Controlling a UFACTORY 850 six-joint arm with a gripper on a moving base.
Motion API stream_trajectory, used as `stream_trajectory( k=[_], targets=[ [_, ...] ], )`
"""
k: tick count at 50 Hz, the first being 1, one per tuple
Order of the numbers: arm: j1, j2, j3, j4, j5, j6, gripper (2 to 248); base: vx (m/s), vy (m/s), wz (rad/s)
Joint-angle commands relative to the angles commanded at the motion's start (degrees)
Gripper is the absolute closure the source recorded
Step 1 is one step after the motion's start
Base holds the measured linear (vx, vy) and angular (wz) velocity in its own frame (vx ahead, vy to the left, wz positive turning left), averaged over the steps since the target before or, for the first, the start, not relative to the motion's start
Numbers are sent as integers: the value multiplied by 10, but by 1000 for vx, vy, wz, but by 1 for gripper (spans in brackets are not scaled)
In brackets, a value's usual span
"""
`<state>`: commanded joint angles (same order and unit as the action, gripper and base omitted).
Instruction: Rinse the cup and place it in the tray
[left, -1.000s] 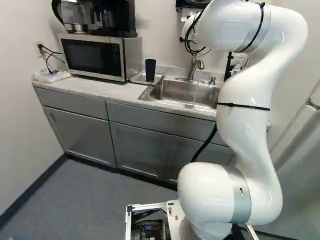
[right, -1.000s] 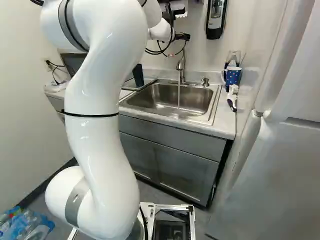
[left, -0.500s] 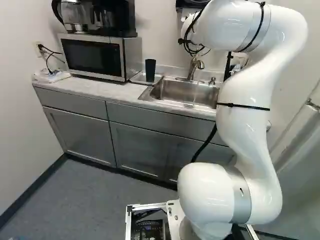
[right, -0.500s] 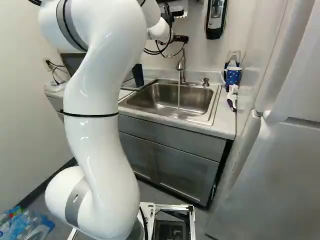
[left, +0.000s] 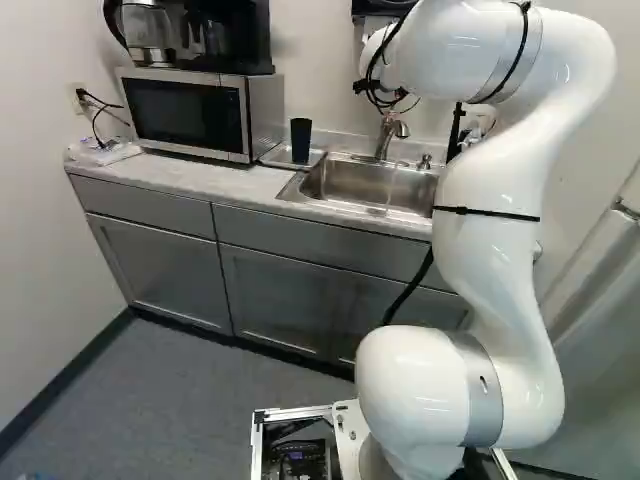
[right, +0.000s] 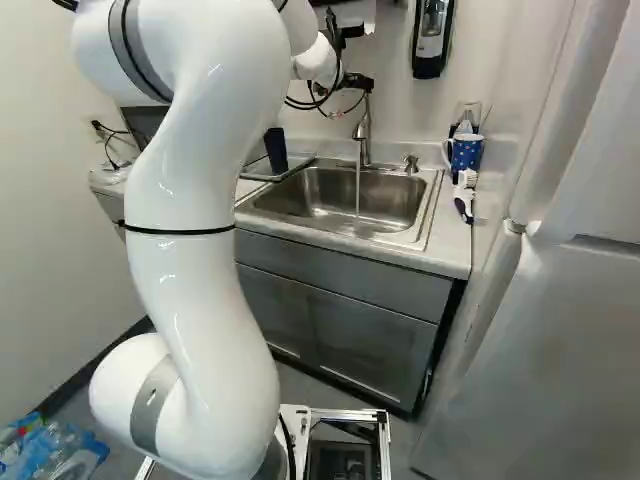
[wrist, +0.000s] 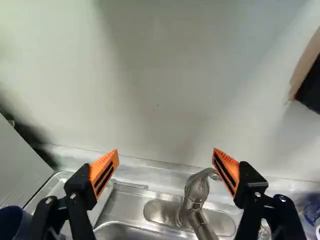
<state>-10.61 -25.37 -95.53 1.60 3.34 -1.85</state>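
With water (right: 357, 190) running, rinsing was seemingly done; the cup (left: 301, 140) stood in the tray (left: 274, 157), and the faucet needed to be shut off next by the released claw (wrist: 165, 154).

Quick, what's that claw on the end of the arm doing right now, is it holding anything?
Gripper: open, its two orange pads wide apart, holding nothing.

In the left base view, a dark, tapered, tall cup (left: 300, 140) stands in a shallow rectangular metal tray (left: 275, 155), between a boxy silver-and-black microwave (left: 190, 112) and a rectangular stainless-steel sink (right: 340, 192).
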Motion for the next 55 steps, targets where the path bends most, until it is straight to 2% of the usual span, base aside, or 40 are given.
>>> stream_trajectory(
  k=[30, 55],
  targets=[
    [1, 21, 25, 0, -40, 0, 3, 0, 0, 0],
    [0, 44, 52, 0, -42, 0, 3, 0, 0, 0]
  ],
)
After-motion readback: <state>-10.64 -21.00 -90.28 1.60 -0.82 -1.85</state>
